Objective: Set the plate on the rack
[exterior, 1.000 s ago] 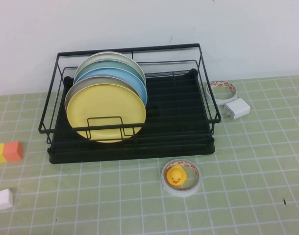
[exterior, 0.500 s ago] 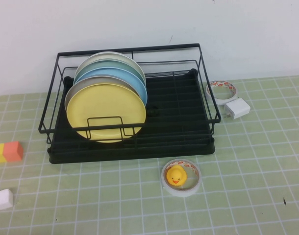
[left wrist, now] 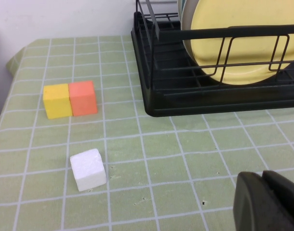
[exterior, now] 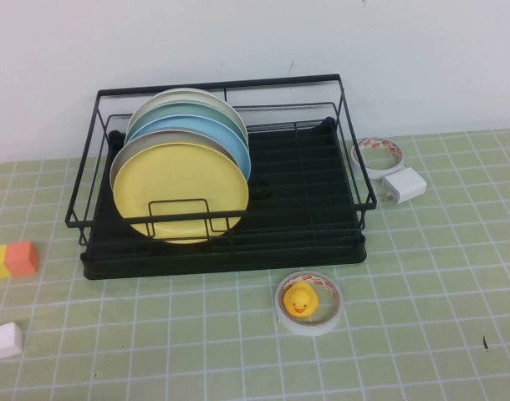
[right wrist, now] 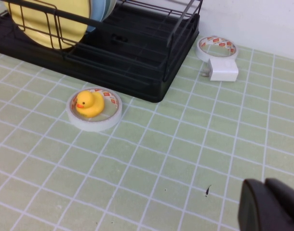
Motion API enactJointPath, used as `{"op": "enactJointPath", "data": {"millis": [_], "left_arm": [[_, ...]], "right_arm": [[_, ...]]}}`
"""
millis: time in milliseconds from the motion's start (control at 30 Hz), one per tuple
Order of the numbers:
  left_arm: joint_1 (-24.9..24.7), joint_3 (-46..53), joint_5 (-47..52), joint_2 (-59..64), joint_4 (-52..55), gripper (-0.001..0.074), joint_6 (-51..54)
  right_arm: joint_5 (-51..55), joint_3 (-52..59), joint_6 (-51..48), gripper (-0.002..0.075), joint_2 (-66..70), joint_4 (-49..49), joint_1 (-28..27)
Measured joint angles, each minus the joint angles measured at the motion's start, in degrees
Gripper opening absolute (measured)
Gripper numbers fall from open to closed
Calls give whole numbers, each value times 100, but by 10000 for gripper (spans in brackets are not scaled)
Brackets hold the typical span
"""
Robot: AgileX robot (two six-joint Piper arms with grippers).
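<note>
The pale-yellow plate [exterior: 181, 190] stands upright in the front slot of the black wire rack [exterior: 238, 259], at its left side. It leans against a grey-white plate, a light blue plate [exterior: 230, 138] and others behind. The plate [left wrist: 243, 38] and rack [left wrist: 185, 103] also show in the left wrist view, and the plate [right wrist: 70, 29] and rack [right wrist: 137, 53] in the right wrist view. My left gripper [left wrist: 263, 180] is shut and empty over the mat, near the rack's front left. My right gripper [right wrist: 265, 185] is shut and empty over the mat, right of the rack. Neither arm shows in the high view.
A tape roll [exterior: 308, 302] with a yellow duck [exterior: 300, 298] inside lies in front of the rack. Another tape roll [exterior: 379, 155] and a white charger [exterior: 404, 185] lie at its right. Yellow and orange blocks [exterior: 12, 259] and a white cube [exterior: 5, 339] lie at the left.
</note>
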Motion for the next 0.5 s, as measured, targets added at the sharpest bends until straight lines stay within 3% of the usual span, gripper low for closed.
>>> {"op": "enactJointPath", "data": {"millis": [500], "left_arm": [[0,0,0,0,0,-1,0]], "right_arm": [[0,0,-59,0,0,0,0]]}}
